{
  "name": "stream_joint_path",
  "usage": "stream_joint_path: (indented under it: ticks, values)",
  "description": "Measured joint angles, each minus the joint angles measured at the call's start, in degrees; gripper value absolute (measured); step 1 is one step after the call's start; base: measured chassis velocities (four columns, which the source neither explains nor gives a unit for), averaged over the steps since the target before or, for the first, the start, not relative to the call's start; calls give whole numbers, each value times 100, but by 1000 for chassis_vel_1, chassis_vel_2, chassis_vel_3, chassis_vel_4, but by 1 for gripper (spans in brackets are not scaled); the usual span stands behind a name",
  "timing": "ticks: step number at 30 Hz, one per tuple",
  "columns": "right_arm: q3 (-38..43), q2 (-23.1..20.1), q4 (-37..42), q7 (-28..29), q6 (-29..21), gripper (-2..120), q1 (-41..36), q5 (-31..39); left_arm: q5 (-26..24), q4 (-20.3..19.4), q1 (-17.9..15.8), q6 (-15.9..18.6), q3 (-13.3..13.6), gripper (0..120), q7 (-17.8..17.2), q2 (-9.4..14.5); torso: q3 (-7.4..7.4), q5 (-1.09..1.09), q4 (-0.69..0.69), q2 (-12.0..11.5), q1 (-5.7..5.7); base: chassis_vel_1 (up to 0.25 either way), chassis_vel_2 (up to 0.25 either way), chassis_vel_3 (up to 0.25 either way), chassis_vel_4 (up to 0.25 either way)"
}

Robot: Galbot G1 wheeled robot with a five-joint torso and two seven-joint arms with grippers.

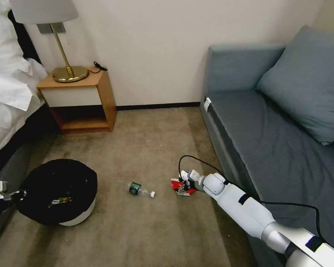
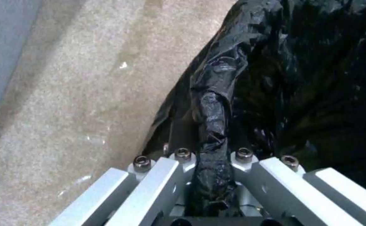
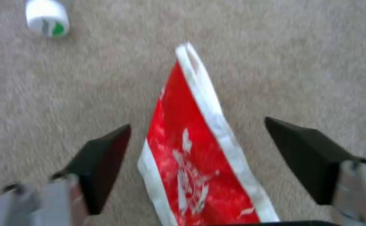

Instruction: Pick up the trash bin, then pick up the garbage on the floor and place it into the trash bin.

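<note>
Straddling the red-and-white packet (image 3: 199,147) beside the sofa (image 1: 271,148), your right hand (image 3: 197,157) gapes open; sink lower, then pinch. Left hand (image 2: 212,175) clamps the trash bin (image 1: 57,191) rim.

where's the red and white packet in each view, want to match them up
Head view: red-and-white packet lies on the carpet at the right gripper, beside the sofa.
Right wrist view: packet sits between the open black fingers.
Left wrist view: not in it.
Shared landmark: the bottle's white cap, lying on the carpet.
</note>
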Motion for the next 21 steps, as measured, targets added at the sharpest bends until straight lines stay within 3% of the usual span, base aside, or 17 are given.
stream_joint_path:
  ticks: [21]
  values:
    - [68, 174, -280, 112, 196, 6, -96, 9, -60, -10, -24, 22, 61, 4, -38, 97, 0, 0, 0, 0, 0, 0, 0, 0, 0]
